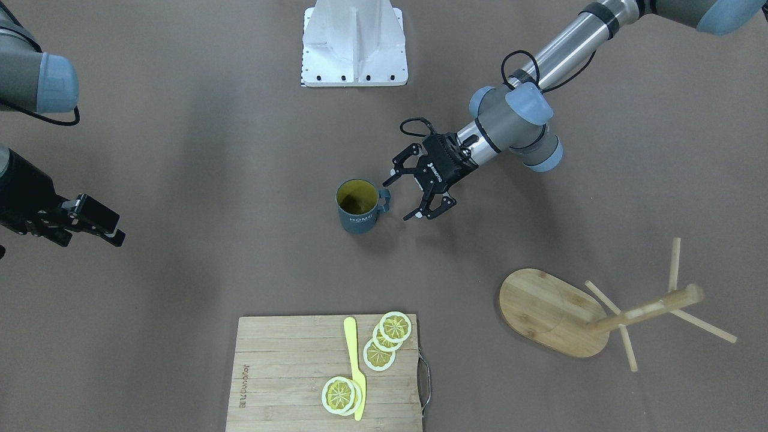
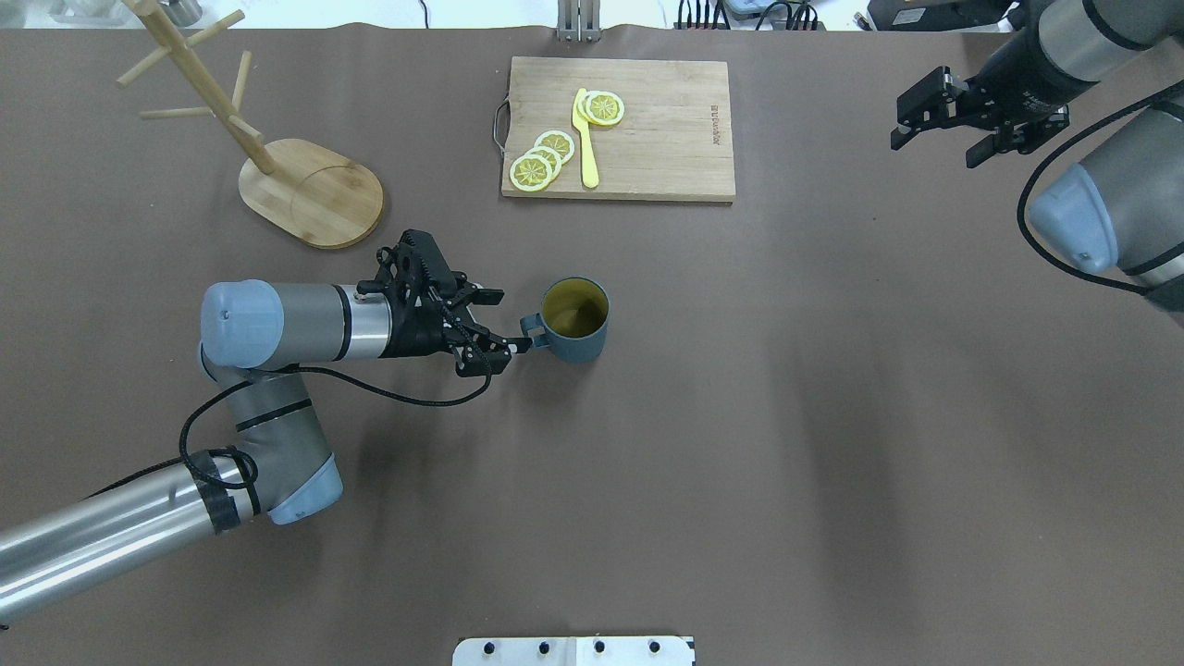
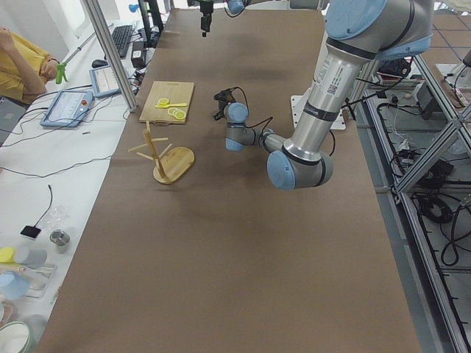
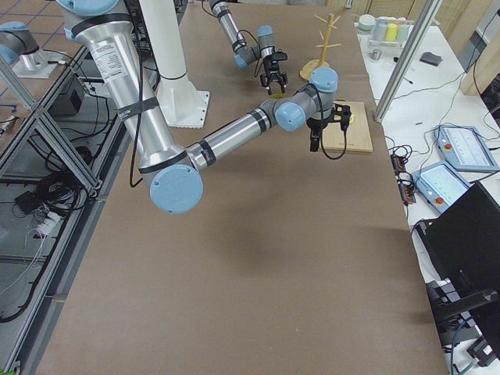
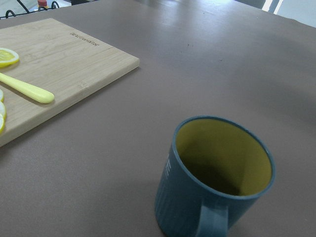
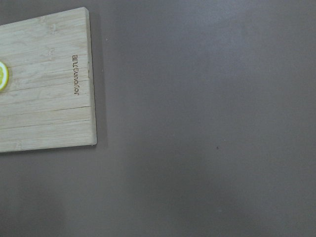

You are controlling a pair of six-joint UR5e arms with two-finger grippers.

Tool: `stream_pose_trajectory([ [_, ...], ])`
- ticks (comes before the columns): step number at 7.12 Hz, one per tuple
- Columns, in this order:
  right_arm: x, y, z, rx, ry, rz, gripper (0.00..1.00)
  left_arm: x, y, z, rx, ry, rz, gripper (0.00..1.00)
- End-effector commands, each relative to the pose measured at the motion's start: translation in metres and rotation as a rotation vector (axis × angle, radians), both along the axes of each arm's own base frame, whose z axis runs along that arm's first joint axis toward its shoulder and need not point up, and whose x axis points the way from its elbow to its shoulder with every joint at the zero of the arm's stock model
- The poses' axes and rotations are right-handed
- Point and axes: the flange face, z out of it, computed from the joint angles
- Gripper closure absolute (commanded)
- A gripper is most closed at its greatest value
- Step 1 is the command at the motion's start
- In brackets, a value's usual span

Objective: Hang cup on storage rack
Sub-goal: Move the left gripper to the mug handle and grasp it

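The cup (image 1: 359, 207), a dark slate-blue mug with a yellowish inside, stands upright mid-table. It also shows in the overhead view (image 2: 573, 319) and the left wrist view (image 5: 217, 182). Its handle points toward my left gripper (image 2: 504, 322), which is open and empty, with its fingertips just short of the handle on either side. The left gripper also shows in the front view (image 1: 401, 198). The storage rack (image 2: 310, 190) is a bamboo mug tree with bare pegs, standing beyond my left arm; it also shows in the front view (image 1: 552, 312). My right gripper (image 2: 936, 148) hovers open and empty far to the right.
A bamboo cutting board (image 2: 666, 129) with lemon slices (image 2: 541, 157) and a yellow knife (image 2: 585, 139) lies at the table's far middle. The robot's white base (image 1: 354, 48) stands at the near edge. An operator sits beside the table in the exterior left view (image 3: 22, 62).
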Motion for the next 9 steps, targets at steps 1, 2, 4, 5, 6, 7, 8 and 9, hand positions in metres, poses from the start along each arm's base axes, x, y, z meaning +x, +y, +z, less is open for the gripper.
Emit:
stream_pose_trajectory([
  [1, 0.0, 0.0, 0.001, -0.002, 0.002, -0.001, 0.0, 0.009, 0.007, 0.003, -0.003, -0.003, -0.002, 0.23],
  [2, 0.0, 0.0, 0.001, -0.002, 0.002, -0.001, 0.0, 0.017, 0.013, 0.001, -0.005, 0.0, -0.019, 0.24],
  [4, -0.001, 0.0, 0.0, -0.003, -0.001, -0.003, 0.0, 0.03, 0.021, 0.004, -0.012, -0.008, -0.028, 0.37],
  [5, -0.001, 0.001, 0.001, -0.004, 0.0, -0.004, 0.0, 0.031, 0.021, 0.006, -0.015, -0.012, -0.028, 0.47],
  [6, -0.001, 0.001, 0.001, -0.005, -0.001, -0.005, 0.0, 0.031, 0.02, 0.006, -0.016, -0.011, -0.029, 0.61],
  [7, -0.002, 0.001, 0.0, -0.005, -0.004, -0.007, 0.0, 0.032, 0.019, 0.01, -0.022, -0.019, -0.057, 0.77],
  [8, -0.002, 0.001, -0.001, -0.006, -0.006, -0.009, 0.0, 0.038, 0.025, 0.012, -0.035, -0.017, -0.082, 0.89],
  [9, -0.001, 0.002, -0.003, -0.002, -0.009, -0.008, 0.0, 0.038, 0.025, 0.009, -0.039, -0.011, -0.089, 1.0],
])
